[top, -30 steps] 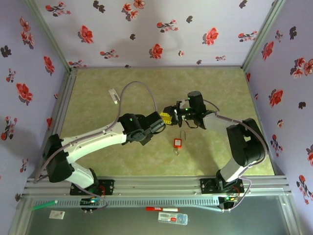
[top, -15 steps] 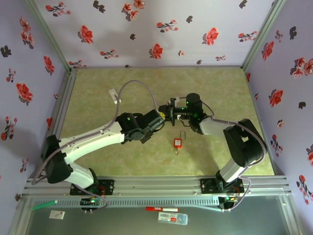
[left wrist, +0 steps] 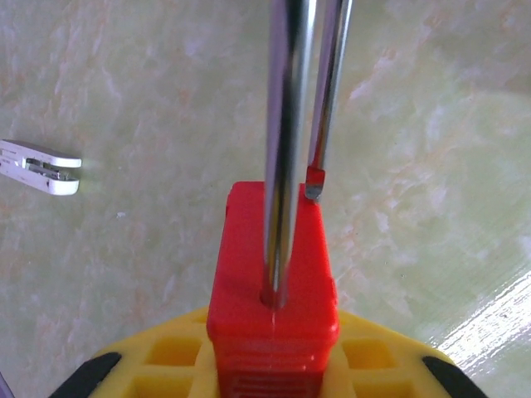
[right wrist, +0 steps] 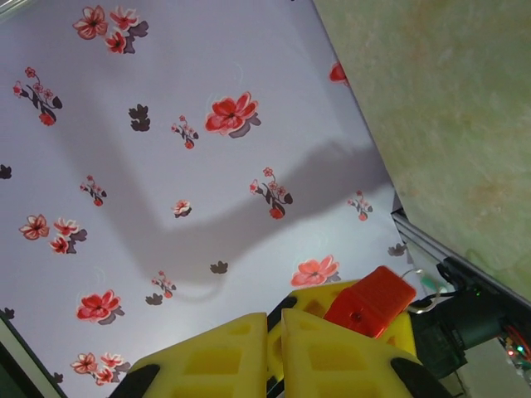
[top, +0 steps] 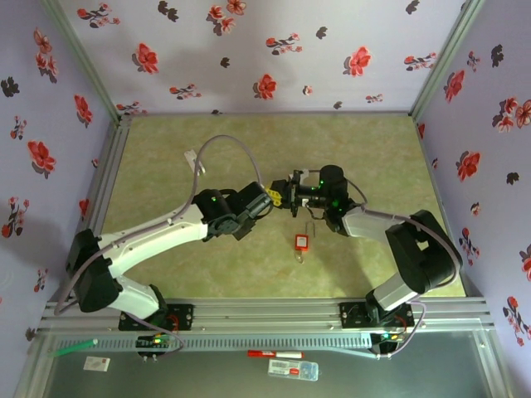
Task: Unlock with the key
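L tool (left wrist: 272, 365) clamped on red padlock (left wrist: 272, 274) body, shackle (left wrist: 286, 99) pointing out from the tool, held over mid desk (top: 166, 157). R tool (right wrist: 275, 336) fingers nearly shut, just beside padlock's base; can't tell if anything's pinched.

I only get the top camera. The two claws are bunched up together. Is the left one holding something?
Observer: Yes. The left gripper pinches a red padlock between its yellow fingers.
Operator: Where's its metal loop pointing?
Observer: The shackle points toward the top of the left wrist camera's view.
Operator: Is the right claw open?
Observer: Only slightly, the right gripper has its fingers a narrow gap apart.
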Tool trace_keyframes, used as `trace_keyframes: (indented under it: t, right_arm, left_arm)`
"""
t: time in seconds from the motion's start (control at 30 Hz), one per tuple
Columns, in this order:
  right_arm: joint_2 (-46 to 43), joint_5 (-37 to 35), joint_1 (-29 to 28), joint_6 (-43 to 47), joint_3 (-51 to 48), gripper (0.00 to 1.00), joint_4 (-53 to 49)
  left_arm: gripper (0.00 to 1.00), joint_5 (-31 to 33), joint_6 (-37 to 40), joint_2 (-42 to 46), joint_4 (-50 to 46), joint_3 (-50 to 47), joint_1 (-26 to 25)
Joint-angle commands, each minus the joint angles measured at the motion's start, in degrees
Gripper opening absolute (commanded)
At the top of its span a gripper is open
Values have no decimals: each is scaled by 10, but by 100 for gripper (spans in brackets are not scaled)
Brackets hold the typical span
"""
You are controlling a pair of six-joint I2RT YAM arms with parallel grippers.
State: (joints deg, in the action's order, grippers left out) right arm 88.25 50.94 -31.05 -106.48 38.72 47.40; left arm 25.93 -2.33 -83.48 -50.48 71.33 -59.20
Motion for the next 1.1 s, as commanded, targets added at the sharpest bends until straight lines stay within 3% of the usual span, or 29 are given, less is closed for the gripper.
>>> trace_keyframes:
  t: [0.0, 0.1, 0.3, 0.37, 0.47, 0.53, 0.7, 0.87, 1.07]
  right_arm:
    - [-25, 44, -24, -38, -1, 13, 67]
    - [-31, 44, -24, -28, -6, 17, 49]
    - [-49, 32, -9, 72, 5, 30, -99]
    - [-62, 37, -3, 148, 29, 35, -188]
    - [-81, 22, -2, 327, 78, 42, -402]
    - [-80, 25, -2, 384, 98, 44, -466]
    - [-91, 3, 1, 455, 111, 45, -539]
    - [-99, 12, 22, 485, 91, 43, -508]
    - [-142, 30, 77, 554, 76, 45, -509]
  left_arm:
    - [0, 22, -1, 0, 39, -10, 21]
    - [0, -1, -1, 14, 49, -12, 28]
    - [0, -16, -5, 29, 49, -8, 28]
    - [0, -31, -7, 31, 47, -9, 28]
    - [0, -67, -13, 32, 45, -6, 28]
    - [0, -97, -20, 29, 41, -1, 29]
    - [0, -194, -44, 20, 34, 21, 42]
    - [0, -300, -78, 11, 28, 44, 50]
    - [0, -378, -107, 11, 22, 57, 63]
